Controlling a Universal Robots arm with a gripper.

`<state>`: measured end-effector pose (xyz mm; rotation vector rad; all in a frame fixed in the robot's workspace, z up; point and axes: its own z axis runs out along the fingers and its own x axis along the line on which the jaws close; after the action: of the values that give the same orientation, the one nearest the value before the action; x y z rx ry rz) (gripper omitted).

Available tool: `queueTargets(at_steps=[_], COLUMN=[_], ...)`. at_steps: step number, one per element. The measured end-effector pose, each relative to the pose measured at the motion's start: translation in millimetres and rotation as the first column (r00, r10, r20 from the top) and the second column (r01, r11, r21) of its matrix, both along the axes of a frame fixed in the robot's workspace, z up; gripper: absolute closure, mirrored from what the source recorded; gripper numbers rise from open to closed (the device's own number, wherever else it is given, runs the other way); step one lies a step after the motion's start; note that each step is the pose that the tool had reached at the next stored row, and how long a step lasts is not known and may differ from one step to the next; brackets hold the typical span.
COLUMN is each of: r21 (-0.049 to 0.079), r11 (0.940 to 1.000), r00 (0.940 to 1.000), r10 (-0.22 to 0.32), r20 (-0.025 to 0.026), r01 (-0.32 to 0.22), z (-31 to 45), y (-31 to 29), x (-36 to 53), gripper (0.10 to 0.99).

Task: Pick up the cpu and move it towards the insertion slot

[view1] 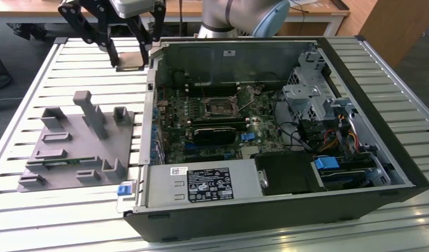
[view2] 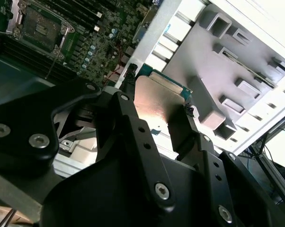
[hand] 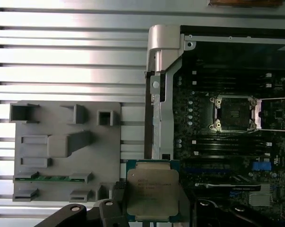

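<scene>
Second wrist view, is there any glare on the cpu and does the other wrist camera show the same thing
In the second wrist view the cpu, held between the gripper fingers, shines with a warm pinkish glare across its metal top, washing out its surface. In the first wrist view the cpu looks evenly lit and matte, while the table slats carry bright streaks.

a grey plastic block (view1: 78,144) lies on the slatted table (view1: 53,220) beside an open computer case (view1: 382,131).

arm raised high, gripper (view1: 130,50) pointing down, its black jaws clamped on the cpu (hand: 153,194)
</scene>
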<state>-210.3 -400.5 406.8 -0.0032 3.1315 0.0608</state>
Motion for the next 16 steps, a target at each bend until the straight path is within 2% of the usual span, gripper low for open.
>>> queueTargets(at_steps=[16], r21=[0.000], r11=[1.0000], r00=[1.0000], r10=[0.000], r20=[0.0000], r01=[0.000], z=[0.0], y=[3.8], x=[15.2], gripper=[0.557])
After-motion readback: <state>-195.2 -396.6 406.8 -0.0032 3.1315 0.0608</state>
